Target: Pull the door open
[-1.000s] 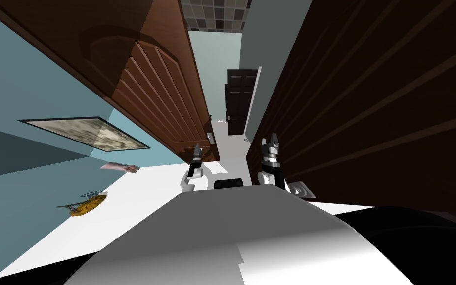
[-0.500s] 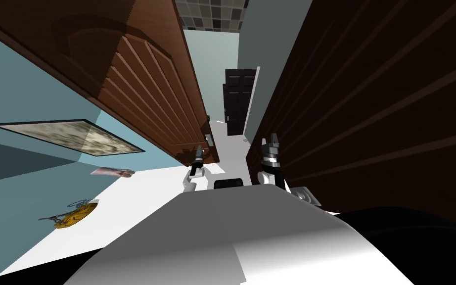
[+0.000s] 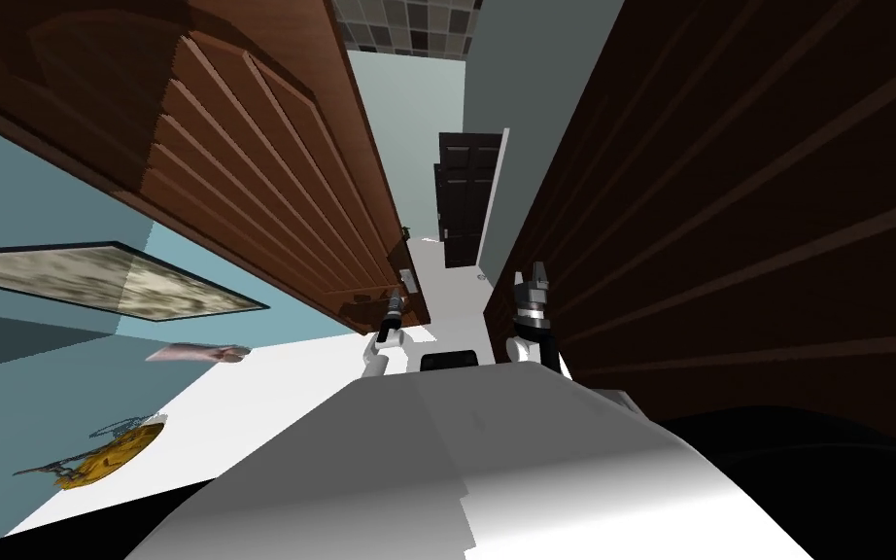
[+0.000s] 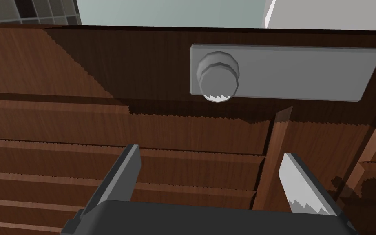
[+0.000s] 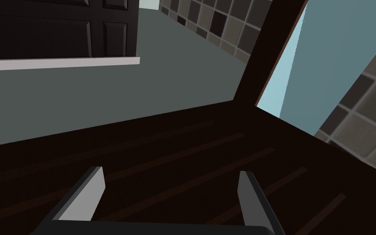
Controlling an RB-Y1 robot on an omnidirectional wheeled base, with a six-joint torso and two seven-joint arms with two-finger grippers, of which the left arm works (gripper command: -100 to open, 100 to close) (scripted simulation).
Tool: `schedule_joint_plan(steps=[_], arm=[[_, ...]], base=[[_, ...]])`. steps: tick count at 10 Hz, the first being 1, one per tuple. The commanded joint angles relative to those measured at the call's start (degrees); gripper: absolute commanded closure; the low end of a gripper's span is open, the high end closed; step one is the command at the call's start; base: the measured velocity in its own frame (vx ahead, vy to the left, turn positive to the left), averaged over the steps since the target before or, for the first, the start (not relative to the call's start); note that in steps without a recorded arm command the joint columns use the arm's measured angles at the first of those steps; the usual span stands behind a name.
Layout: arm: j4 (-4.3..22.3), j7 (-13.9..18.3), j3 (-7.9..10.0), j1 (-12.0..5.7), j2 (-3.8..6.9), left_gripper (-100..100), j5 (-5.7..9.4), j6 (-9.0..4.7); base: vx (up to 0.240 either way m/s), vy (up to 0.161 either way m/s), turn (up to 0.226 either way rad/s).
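Observation:
A brown panelled door (image 3: 271, 185) stands swung out at my left, its free edge towards the gap ahead. Its grey knob (image 4: 218, 80) sits on a grey plate (image 4: 289, 73) near that edge; the plate shows small in the head view as door hardware (image 3: 408, 280). My left gripper (image 4: 209, 173) is open, close to the door's face, a short way from the knob and holding nothing. It appears small by the door's lower corner as left gripper (image 3: 395, 303). My right gripper (image 3: 535, 282) is open and empty beside a dark brown panelled surface (image 5: 191, 163).
A dark brown panelled surface (image 3: 757, 194) runs close along my right. Ahead, a white floor strip (image 3: 451, 301) leads to a dark door (image 3: 465, 194). A framed picture (image 3: 106, 282), a pink object (image 3: 198, 353) and a yellow object (image 3: 96, 457) are at my left.
I have moved forward and the brown door looms larger. The picture and the objects at the left have slid outward. My left gripper has edged right towards the door's edge.

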Motion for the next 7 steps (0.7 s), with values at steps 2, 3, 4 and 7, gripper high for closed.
schedule_joint_plan(steps=[2,3,4,7], arm=[[0.9,0.7,0.97,-0.01,1.10,-100,0.53,-0.33],[1.4,1.1,1.61,0.03,1.80,-100,0.87,-0.58],[1.9,1.5,2.32,0.06,2.60,-100,1.25,-0.86],[3.6,2.9,4.51,0.18,5.05,-100,2.41,-1.73]], base=[[0.069,0.007,-0.084],[0.159,-0.008,-0.240],[0.168,-0.017,-0.232],[0.198,-0.002,-0.144]])
